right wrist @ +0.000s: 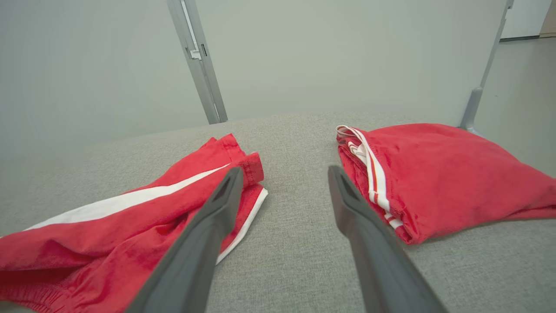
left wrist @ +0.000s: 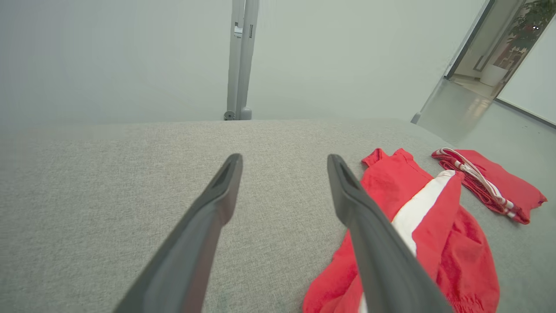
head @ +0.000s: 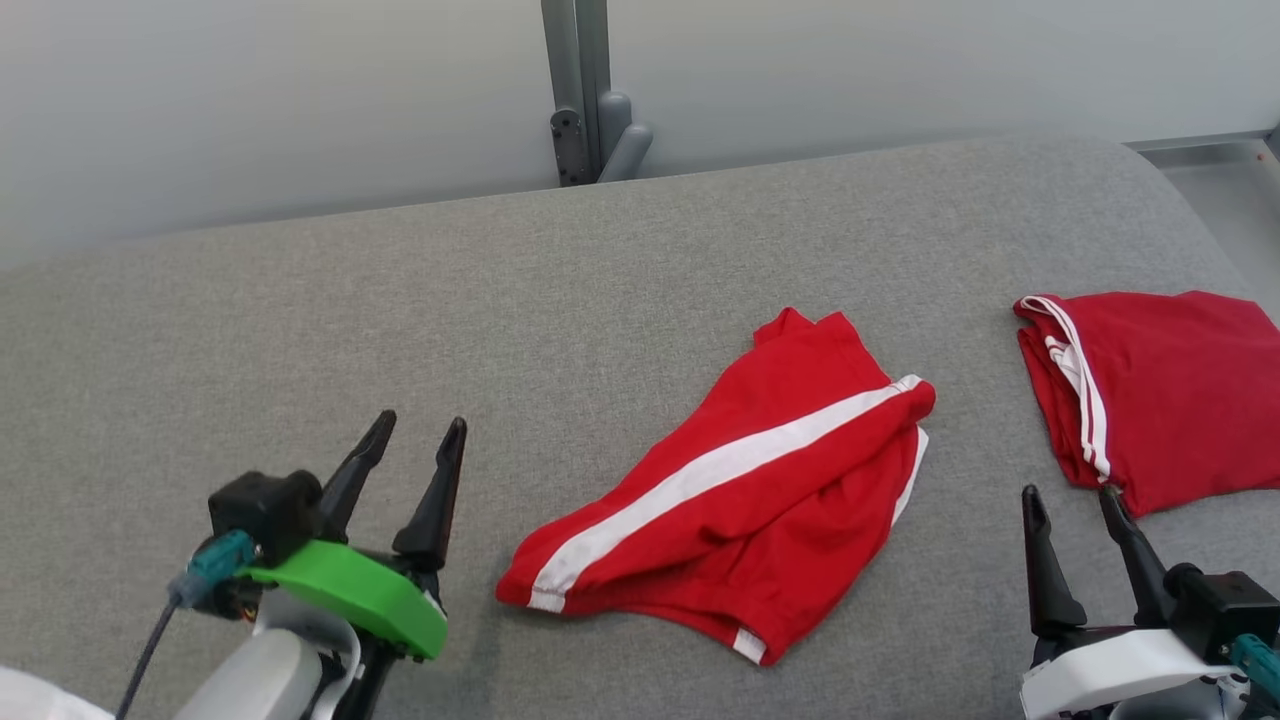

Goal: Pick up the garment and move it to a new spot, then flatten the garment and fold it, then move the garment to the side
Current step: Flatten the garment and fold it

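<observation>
A red garment (head: 740, 490) with a white side stripe lies crumpled in the middle of the grey surface (head: 500, 300); it also appears as the garment (left wrist: 417, 243) and the garment (right wrist: 108, 230) in the wrist views. My left gripper (head: 418, 426) hovers open to its left, empty and apart from the cloth. At the lower right my right gripper (head: 1068, 495) stands open and empty, between this garment and a folded one.
A second red garment (head: 1160, 390), folded, with white trim, lies at the right edge of the surface; it is the folded garment (right wrist: 438, 174) in the right wrist view. A grey metal post (head: 585, 90) stands behind the far edge against a pale wall.
</observation>
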Controlling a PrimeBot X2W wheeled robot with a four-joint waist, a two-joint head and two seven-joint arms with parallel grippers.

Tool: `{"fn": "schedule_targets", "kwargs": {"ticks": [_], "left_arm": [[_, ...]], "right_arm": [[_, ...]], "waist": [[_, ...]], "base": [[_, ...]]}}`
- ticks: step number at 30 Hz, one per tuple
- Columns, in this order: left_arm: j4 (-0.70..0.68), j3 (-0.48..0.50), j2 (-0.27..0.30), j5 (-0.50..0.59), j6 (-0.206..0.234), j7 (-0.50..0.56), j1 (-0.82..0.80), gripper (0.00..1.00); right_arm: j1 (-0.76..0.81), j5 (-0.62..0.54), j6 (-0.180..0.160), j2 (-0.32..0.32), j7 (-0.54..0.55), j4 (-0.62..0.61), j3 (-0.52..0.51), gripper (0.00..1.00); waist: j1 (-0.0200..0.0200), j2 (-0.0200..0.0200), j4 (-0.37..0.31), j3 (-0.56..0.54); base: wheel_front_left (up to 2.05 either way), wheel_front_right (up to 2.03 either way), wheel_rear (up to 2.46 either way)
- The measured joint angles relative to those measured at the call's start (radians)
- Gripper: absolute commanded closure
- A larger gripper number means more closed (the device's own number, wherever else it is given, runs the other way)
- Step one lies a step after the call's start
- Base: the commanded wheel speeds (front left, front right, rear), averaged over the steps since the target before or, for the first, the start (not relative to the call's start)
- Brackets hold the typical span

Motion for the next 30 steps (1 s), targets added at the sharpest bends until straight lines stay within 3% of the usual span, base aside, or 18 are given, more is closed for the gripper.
{"fn": "schedule_targets", "kwargs": {"ticks": [5, 12, 20, 30], "left_arm": [[-0.115, 0.154, -0.096, 0.143, 0.036, 0.000, 0.177, 0.00], [-0.170, 0.282, -0.218, 0.271, 0.037, 0.000, 0.337, 0.00], [-0.135, 0.389, -0.336, 0.401, 0.012, 0.000, 0.462, 0.00], [-0.094, 0.482, -0.397, 0.518, -0.054, 0.000, 0.530, 0.00]], "right_arm": [[0.015, -0.008, 0.000, -0.001, 0.000, -0.027, -0.017, 0.00], [0.034, -0.016, 0.000, -0.010, 0.000, -0.053, -0.057, 0.00], [0.061, -0.029, 0.000, -0.005, 0.000, -0.051, -0.092, 0.00], [0.070, -0.035, 0.000, 0.006, 0.000, -0.021, -0.092, 0.00]], "waist": [[0.0000, 0.0000, 0.009, -0.016], [0.0000, 0.0000, 0.029, -0.027], [0.0000, 0.0000, 0.046, -0.057], [0.0000, 0.0000, 0.042, -0.078]], "base": [[0.00, 0.00, 0.00], [0.00, 0.00, 0.00], [0.00, 0.00, 0.00], [0.00, 0.00, 0.00]]}}
